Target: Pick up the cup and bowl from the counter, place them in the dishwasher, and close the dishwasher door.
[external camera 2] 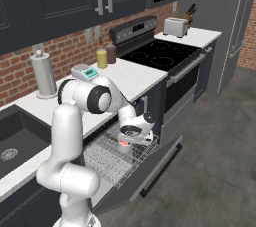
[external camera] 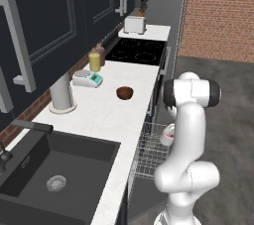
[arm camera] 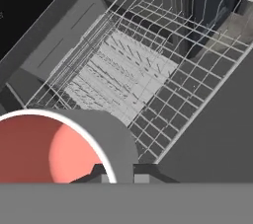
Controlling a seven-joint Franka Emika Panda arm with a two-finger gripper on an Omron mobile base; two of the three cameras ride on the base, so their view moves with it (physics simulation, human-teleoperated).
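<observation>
The gripper [external camera 2: 128, 140] is clamped on the cup [arm camera: 47, 146], hanging over the dishwasher [external camera 2: 120, 158] rack. Lower it upright between the wires before releasing. Farther off, at eleven o'clock, the bowl [external camera: 125, 92] waits on the counter [external camera: 106, 112].

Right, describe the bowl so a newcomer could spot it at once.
Start at the long white counter between the dark sink and the black cooktop. The bowl sits alone on the open stretch, nearer the front edge than the grey scale and yellow jar by the wall. It is small, round, shallow and dark reddish-brown.
</observation>
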